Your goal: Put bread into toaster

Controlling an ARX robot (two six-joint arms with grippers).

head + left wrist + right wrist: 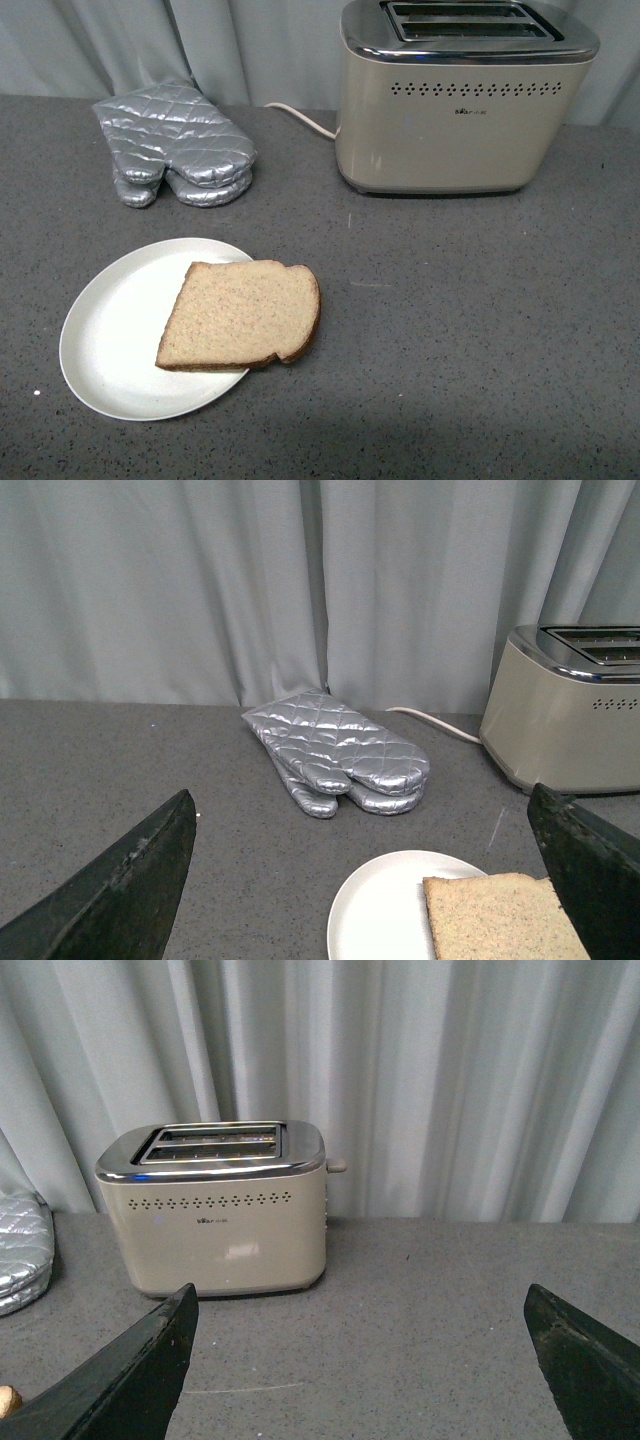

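— Our left gripper (pixel 360 795) gapes wide, empty. The bread (pixel 500 920) lies just ahead of it on the plate (pixel 380 910), near one finger.

— Our right gripper (pixel 360 1290) gapes too, with the toaster (pixel 215 1210) farther ahead. Only that view shows the side lever (pixel 336 1164). We can't read the logo.

Pincer fingers (pixel 120 890) black, wedge-shaped, edges scuffed.

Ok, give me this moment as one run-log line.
bread: flat on plate, overhanging rim | toaster: no bread in slots | left tool: open, empty | right tool: open, empty | step: not yet grasped
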